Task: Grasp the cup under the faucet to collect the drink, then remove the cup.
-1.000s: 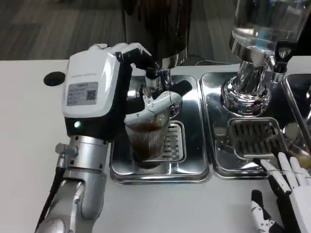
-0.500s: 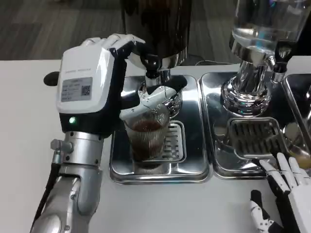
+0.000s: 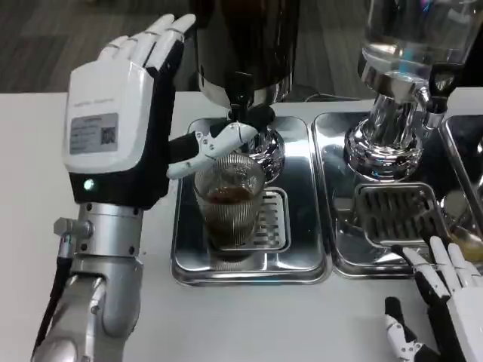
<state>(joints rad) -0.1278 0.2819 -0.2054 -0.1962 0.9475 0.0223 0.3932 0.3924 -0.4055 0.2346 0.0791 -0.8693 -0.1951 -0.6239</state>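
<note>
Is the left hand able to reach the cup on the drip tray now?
Probably yes. The left hand is open just left of the cup, its thumb over the rim, and nothing stands between them.

The left hand carries a grey label — print and code square seemingly too small to read.

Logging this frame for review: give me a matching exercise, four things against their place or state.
Things:
1. cup
2. left hand
3. right hand
4. faucet

Places or states:
A. low at the table's near right edge, holding nothing
B. on the drip tray grate, partly filled with dark drink
C. raised beside the dispenser, fingers spread
D. directly above the cup

Pairs: 1-B, 2-C, 3-A, 4-D
</note>
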